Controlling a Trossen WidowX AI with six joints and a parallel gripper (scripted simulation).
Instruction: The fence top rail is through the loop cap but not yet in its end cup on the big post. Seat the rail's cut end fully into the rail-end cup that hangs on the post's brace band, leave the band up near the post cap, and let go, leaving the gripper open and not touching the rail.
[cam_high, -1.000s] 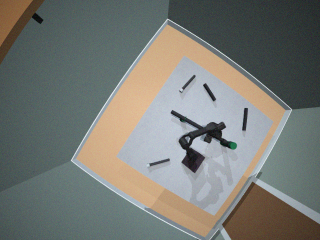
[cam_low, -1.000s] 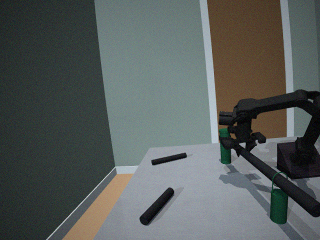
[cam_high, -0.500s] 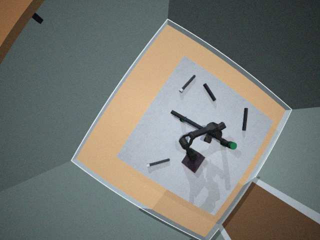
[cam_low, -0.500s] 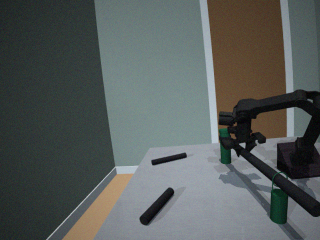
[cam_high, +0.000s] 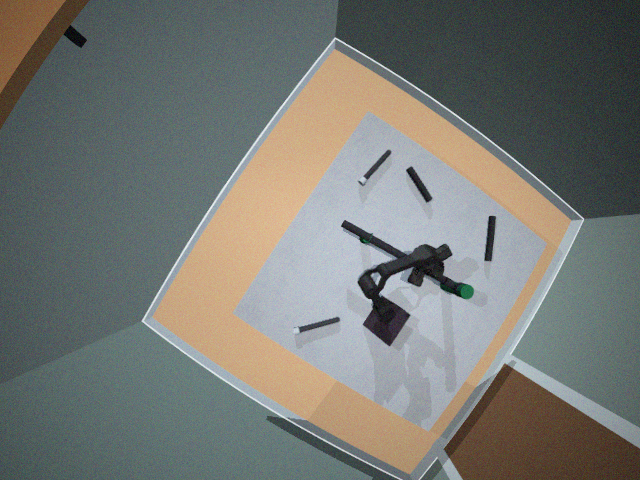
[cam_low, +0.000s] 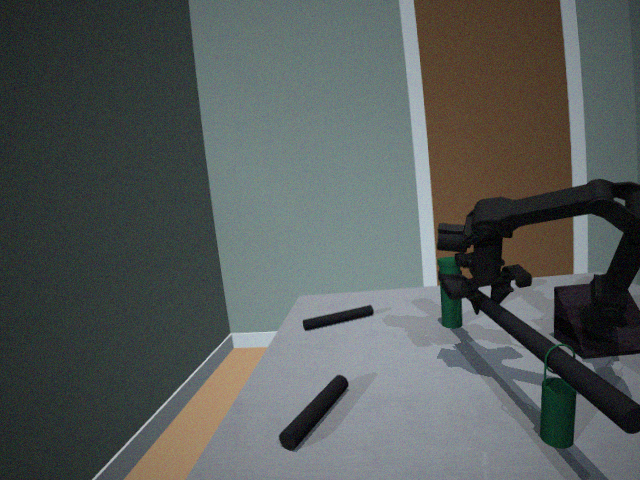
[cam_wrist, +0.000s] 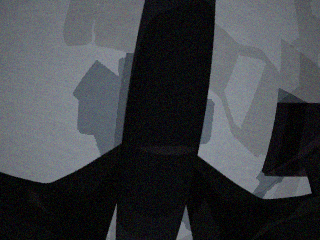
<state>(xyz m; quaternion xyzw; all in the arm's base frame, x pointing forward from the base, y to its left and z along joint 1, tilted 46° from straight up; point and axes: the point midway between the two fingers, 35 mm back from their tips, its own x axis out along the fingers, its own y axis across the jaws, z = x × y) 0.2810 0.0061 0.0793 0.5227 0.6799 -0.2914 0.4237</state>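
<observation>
The dark top rail runs level above the table and passes through the ring of the green loop cap on the small post. Its far end meets a dark rail-end cup on the side of the big green post, a little below the post's top. I cannot tell how deep the end sits. My gripper is shut on the rail close to the cup. From above, the gripper stands on the rail next to the big post. In the wrist view the rail fills the middle between my fingers.
Several loose dark rods lie on the grey mat; two of them show in the side view. The arm's dark base block stands near the rail's middle.
</observation>
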